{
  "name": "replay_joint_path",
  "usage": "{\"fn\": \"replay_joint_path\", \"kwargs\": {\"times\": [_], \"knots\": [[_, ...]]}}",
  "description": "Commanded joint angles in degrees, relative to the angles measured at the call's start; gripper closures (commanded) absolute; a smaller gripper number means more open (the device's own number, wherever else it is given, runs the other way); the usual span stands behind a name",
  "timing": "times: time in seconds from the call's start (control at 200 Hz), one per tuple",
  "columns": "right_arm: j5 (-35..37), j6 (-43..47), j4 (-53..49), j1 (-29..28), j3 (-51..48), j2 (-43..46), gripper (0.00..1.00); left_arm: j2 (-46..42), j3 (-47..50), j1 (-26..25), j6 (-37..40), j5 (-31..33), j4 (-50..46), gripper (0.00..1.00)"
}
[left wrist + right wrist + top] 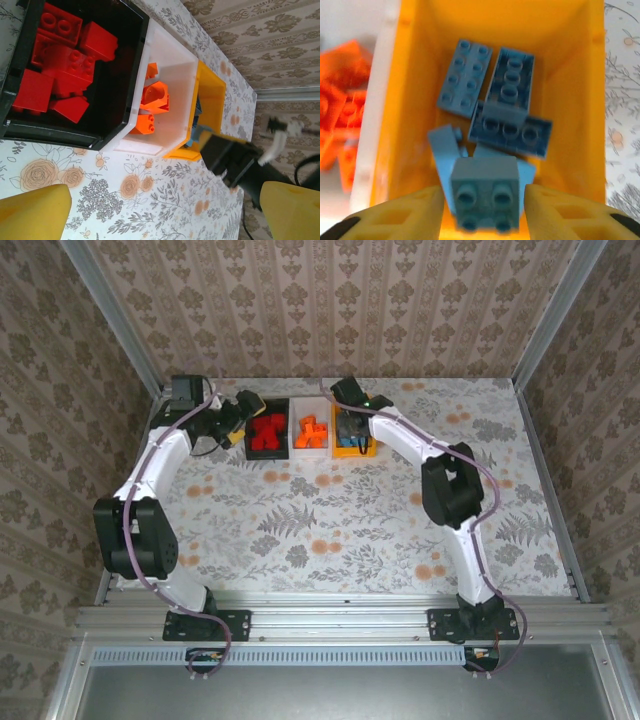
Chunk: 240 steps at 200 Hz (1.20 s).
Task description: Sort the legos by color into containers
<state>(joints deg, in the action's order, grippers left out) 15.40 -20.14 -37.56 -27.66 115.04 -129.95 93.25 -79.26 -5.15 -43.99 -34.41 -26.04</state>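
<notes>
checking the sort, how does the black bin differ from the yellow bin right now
The black bin holds red bricks; the yellow bin holds light blue bricks. The black bin sits at the left end of the row, the yellow bin at the right end. The right gripper hangs over the yellow bin, not the black bin. Both are open-topped rectangles of like size.

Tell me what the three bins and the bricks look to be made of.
The black bin: likely moulded plastic, smooth wall, slight sheen. The white bin: plastic, seemingly translucent, its wall glowing with light. The orange-yellow bin: same smooth plastic look. The red bricks and blue bricks: hard plastic, moulded studs, slight shine.
</notes>
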Motion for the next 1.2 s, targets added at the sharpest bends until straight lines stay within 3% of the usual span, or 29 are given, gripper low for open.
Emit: {"fn": "replay_joint_path", "kwargs": {"times": [0.0, 0.15, 0.32, 0.425, 0.515, 0.56, 0.625, 0.69, 0.735, 0.77, 0.865, 0.945, 1.015, 1.045, 1.125, 1.195], "knots": [[0.16, 1.29, -8.01, -0.56, 8.8, -1.35, 0.43, 0.09, -1.15, 0.4, 0.27, -1.97, 1.53, 0.02], [2.31, 1.48, -5.72, -1.79, 2.24, 7.68, 0.39, -0.5, -0.9, 1.02, -1.1, -5.17, 3.26, 0.02], [0.42, 4.55, 11.38, -5.65, -22.37, 31.36, 0.33, -4.4, -1.17, 1.81, 0.79, -4.37, 4.73, 0.01], [-7.46, 6.9, 21.67, -7.27, -36.46, 46.64, 0.25, -8.58, -1.87, 1.46, 4.08, -2.83, 4.68, 0.0], [-8.75, 8.25, 24.47, -8.51, -43.44, 58.29, 0.12, -14.35, -0.78, -0.86, 9.18, 6.5, 3.91, 0.0], [-6.84, 10.33, 24.99, -9.67, -46.14, 62.5, 0.0, -17.9, 0.62, -3.25, 13.16, 13.06, 3.87, 0.0], [-3.15, 15.17, 25.21, -11.76, -49.51, 67.8, 0.0, -23.36, 4.1, -9.03, 20.79, 24.83, 5.98, 0.0], [-1.17, 11.22, 26.41, -12.09, -53.44, 72.13, 0.0, -29.35, 10.26, -15.03, 28.01, 35.39, 12.84, 0.0], [-1.41, 8.96, 28.82, -12.07, -56.74, 75.15, 0.0, -32.87, 16.06, -18.41, 29.12, 40.69, 19.89, 0.0], [-2.35, 8.76, 32.47, -12.07, -59.77, 77.5, 0.0, -34.85, 19.61, -20.36, 30.32, 41.3, 25.22, 0.0], [-0.2, 10.74, 45.93, -12.07, -69.27, 81.06, 0.0, -37.32, 24.3, -23.87, 35.39, 41.43, 29.35, 0.0], [7.88, 15.55, 53.85, -11.98, -75.07, 79.58, 0.0, -36.7, 25.72, -25.43, 33.5, 52.64, 22.98, 0.0], [18.1, 9.3, 52.55, -11.0, -77.98, 75.43, 0.0, -33.63, 29.75, -25.36, 29.85, 61.68, 21.88, 0.0], [17.31, 9.78, 52.67, -10.02, -79.53, 73.33, 0.0, -31.78, 32.01, -24.8, 31.69, 60.61, 23.9, 0.0], [19.61, 10.39, 56.67, -7.87, -84.03, 69.26, 0.0, -28.85, 39.31, -23.51, 43.73, 49.44, 35.39, 0.0], [21.51, 11.4, 63.65, -4.2, -88.85, 69.31, 0.0, -29.42, 45.99, -23.21, 53.14, 53.32, 44.23, 0.0]]}}
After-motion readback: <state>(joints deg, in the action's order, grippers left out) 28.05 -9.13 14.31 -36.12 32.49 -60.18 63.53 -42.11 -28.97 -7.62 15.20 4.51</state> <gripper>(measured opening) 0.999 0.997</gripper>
